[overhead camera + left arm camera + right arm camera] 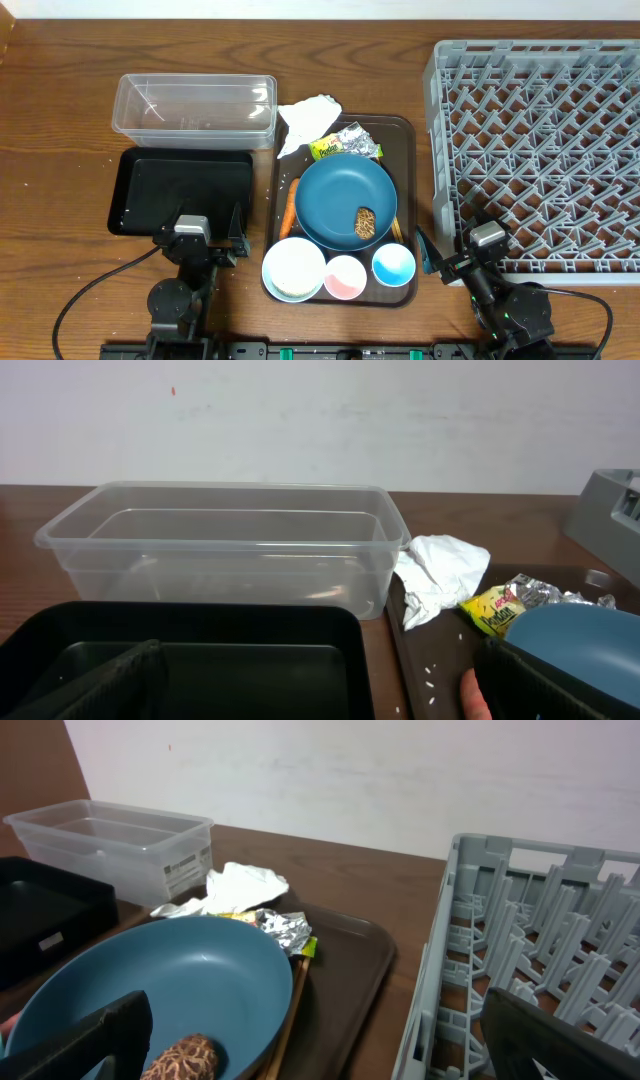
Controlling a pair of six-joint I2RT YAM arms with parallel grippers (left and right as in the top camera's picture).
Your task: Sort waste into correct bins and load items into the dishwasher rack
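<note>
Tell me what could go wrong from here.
1. The brown food lump sits on the round dark blue dish; racking the dish first would likely spill it.
2. The thin orange carrot lies close beside that dish's rim, so grasping it may knock the dish.

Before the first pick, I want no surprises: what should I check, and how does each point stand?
1. left gripper open and empty: ok.
2. right gripper open and empty: ok.
3. clear tub empty: ok.
4. black tray empty: ok.
5. rack free of dishes: ok.
6. blue dish free of food: not ok, the brown lump lies in it.
</note>
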